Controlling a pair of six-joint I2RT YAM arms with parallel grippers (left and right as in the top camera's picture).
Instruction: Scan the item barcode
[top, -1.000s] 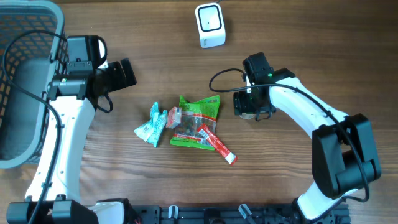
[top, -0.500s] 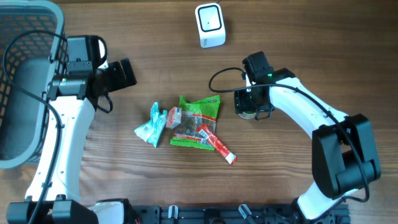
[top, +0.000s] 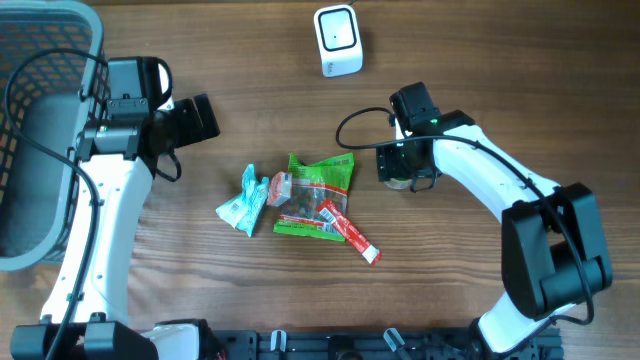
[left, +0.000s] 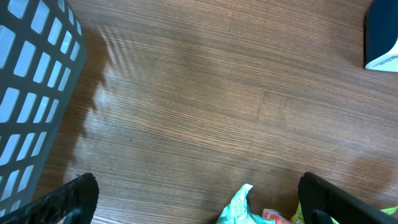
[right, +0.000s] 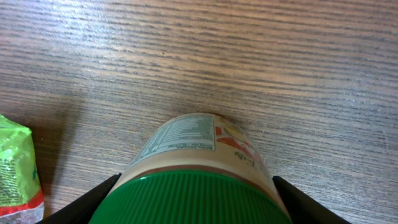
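The jar (right: 186, 140) could slip or swing when lifted, if it is held only by its lid (right: 193, 202). The right pincer (right: 196, 178) is still partly open around that lid, and the smooth rounded body below would be left unsupported. How firm the hold will be cannot be judged.

A failed scan is the other risk. No barcode is seen on the jar in any view. Only a nutrition panel and part of a coloured picture are shown on the label, so the code may end up turned away from the white scanner (top: 338, 40) unless the jar is rotated. The scanner stands well apart, at the far edge of the desk (top: 480, 60), so a long carry is implied. The green packet (top: 318, 190) lies near the jar and could be brushed by a low swing.

The jar is on the desk to the right of the packets, mostly hidden under the pincer in the overhead view. It is seen as a pale, round container with a ribbed green lid and a printed paper label.

The left pincer (left: 196, 180) is spread wide above bare wood, and nothing is held in it.
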